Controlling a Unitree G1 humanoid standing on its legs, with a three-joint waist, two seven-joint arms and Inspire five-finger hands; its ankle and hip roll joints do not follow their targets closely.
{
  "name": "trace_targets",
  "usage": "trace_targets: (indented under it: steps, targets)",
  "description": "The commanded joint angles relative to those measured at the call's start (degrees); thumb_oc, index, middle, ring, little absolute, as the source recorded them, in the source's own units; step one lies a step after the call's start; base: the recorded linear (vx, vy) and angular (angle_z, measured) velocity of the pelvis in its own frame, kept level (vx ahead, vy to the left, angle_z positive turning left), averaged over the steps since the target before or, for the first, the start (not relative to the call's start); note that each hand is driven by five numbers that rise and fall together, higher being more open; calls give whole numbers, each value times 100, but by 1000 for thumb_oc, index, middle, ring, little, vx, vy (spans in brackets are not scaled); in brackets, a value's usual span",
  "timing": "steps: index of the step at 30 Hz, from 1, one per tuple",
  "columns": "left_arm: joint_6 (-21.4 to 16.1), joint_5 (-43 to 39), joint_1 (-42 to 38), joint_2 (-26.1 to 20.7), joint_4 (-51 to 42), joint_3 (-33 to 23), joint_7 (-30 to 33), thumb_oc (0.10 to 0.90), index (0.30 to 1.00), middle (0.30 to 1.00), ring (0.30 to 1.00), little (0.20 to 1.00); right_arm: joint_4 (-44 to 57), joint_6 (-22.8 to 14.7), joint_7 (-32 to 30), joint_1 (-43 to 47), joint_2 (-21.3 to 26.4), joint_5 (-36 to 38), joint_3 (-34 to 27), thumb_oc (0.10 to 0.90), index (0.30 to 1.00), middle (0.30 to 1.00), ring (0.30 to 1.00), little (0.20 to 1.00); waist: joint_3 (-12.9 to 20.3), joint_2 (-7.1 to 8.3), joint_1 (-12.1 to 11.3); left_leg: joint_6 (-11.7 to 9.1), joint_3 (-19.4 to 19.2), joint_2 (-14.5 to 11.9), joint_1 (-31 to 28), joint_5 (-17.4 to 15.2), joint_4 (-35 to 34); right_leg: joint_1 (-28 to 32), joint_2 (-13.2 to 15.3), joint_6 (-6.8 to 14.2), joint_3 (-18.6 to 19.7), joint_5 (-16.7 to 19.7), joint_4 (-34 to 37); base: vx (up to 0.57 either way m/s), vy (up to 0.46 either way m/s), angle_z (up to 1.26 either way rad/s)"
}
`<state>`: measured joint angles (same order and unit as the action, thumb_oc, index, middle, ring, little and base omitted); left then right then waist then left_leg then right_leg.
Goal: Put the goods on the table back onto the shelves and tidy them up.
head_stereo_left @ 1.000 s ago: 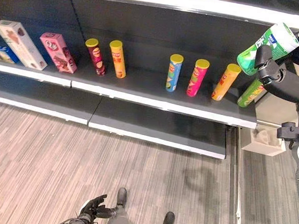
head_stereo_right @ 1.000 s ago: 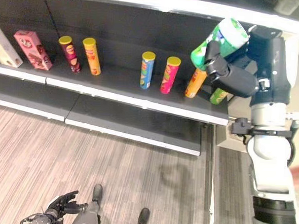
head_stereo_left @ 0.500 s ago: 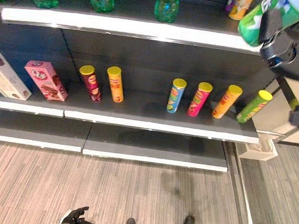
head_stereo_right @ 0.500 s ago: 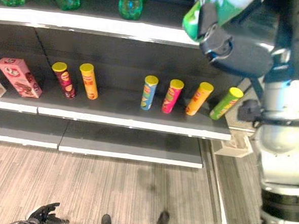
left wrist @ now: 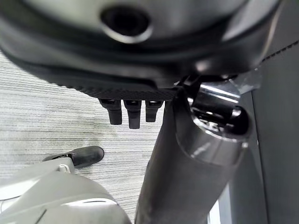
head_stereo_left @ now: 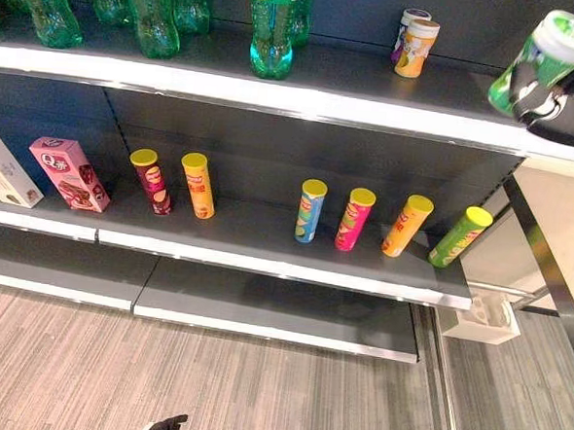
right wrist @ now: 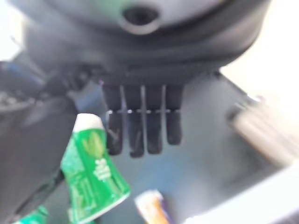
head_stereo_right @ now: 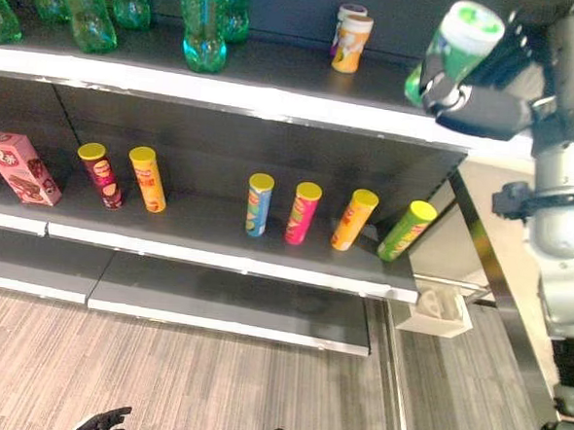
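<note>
Right hand point(head_stereo_right: 489, 96) curled round a green canister point(head_stereo_right: 453, 52) above the top shelf point(head_stereo_right: 275, 92) right end, left hand point(head_stereo_right: 99, 424) low, fingers relaxed.

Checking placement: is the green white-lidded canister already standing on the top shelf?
No. The green white-lidded canister is tilted, held in the right robot hand above the top shelf's right end.

Dark shelving unit point(head_stereo_left: 295, 237) with white-edged boards; grey wood-grain floor point(head_stereo_left: 112, 360); white bin point(head_stereo_left: 483, 320) beside unit's end.
</note>
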<state>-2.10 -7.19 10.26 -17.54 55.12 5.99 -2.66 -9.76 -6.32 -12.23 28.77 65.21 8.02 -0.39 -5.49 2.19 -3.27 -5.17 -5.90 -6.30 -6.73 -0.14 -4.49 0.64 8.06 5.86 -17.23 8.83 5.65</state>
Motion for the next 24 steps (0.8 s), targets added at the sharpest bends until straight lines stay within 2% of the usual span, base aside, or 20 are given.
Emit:
trace_targets:
  steps: [1,4,11,13,24]
  targets:
    - [-60,-143,-81,-464,59,128,91,800,900,900,900,900,-9,-245,-103,1273,262,373,194,400,300,300,300,300,233,309,-321,-146,66,-93,256,-32,30,494,449,551,-41,-559,-65,35,-46,6]
    - [-58,-257,8,-463,100,68,160,800,900,900,900,900,-725,-181,-108,2109,150,466,988,400,300,300,300,300,233,278,-443,-177,115,-129,246,3,9,563,400,517,-118,-631,-65,49,-80,8]
    - [-82,-332,71,-471,159,72,237,800,900,900,900,900,-1507,-48,-184,3030,337,147,1839,400,300,300,300,300,219,263,-554,-213,226,-141,322,55,-12,596,396,504,-268,-654,-65,27,-33,20]
    - [-108,-374,62,-458,124,132,272,800,900,900,900,900,-2037,-2,-272,3383,381,65,2141,400,300,300,300,300,198,254,-583,-227,303,-135,394,94,-28,603,397,494,-362,-660,-65,34,-32,26]
    - [-95,-352,23,-412,170,184,303,800,900,900,900,900,-2362,88,-410,3258,430,-112,1989,400,300,300,300,300,129,229,-604,-276,473,-130,585,148,-51,573,388,493,-574,-687,-65,22,-18,14]
